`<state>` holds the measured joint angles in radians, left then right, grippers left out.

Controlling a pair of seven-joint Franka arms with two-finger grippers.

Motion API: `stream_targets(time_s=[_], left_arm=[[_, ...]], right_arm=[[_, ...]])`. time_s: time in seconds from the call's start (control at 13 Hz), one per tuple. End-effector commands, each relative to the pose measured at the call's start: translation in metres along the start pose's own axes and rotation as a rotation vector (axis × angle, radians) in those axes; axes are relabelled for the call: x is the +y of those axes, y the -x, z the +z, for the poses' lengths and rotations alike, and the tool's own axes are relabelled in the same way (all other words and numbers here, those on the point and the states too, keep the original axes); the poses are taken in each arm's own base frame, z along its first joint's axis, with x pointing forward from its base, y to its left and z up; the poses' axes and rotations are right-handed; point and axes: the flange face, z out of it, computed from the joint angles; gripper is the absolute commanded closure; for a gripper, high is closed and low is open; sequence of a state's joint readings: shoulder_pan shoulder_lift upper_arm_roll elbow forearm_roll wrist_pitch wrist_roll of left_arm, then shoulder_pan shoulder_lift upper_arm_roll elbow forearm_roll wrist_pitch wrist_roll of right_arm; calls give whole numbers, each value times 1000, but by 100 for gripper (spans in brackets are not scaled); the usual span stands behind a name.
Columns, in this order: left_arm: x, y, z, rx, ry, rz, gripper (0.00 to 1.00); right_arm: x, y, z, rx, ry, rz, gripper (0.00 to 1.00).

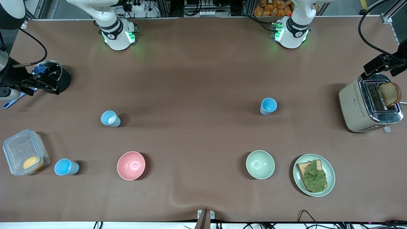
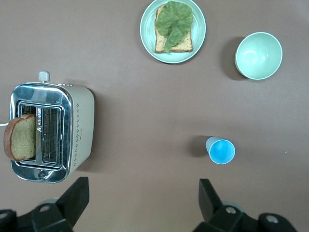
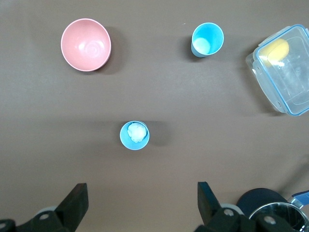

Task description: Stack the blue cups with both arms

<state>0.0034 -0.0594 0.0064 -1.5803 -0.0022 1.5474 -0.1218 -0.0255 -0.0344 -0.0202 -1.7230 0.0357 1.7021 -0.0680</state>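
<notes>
Brown table [image 1: 203, 79], cloth-covered, carrying all items below.

Two white arms, bases along the table edge farthest from the front camera; both wait raised.

Left tool [image 2: 140, 208]: fingers spread wide, holding nothing, over bare cloth between the toaster [image 1: 369, 106] and one blue cup.

Right tool [image 3: 140, 208]: likewise wide and empty, over the table near the cup with the whitish patch.

Toaster, cream and chrome, one bread slice standing in a slot, at the left arm's end.

Clear lidded container [image 1: 24, 152], yellow item inside, at the right arm's end.

Green plate [image 1: 329, 175] with bread and a lettuce leaf.

Pink bowl [image 1: 131, 165] and pale green bowl [image 1: 260, 164], well apart.

Blue cups, three, all upright and well apart:
- one [image 1: 268, 106] toward the left arm's end;
- one [image 1: 110, 118] with a whitish patch inside, toward the right arm's end;
- one [image 1: 65, 167] just beside the container, nearer the front camera.

Progress: nothing stacked, no cup gripped. Every pick and every nesting is left to do.
</notes>
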Motion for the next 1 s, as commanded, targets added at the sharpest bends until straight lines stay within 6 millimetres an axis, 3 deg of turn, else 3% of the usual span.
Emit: stream_targets(time_s=[0.0,0.92], left_arm=[[-2,4,-4,-8,7,-18,0],[-4,3,-4,-6,8,-23,0]], right_arm=[[-4,-2,-4,5,18,-2,0],[-1,-6,-8,23,20,1,0]])
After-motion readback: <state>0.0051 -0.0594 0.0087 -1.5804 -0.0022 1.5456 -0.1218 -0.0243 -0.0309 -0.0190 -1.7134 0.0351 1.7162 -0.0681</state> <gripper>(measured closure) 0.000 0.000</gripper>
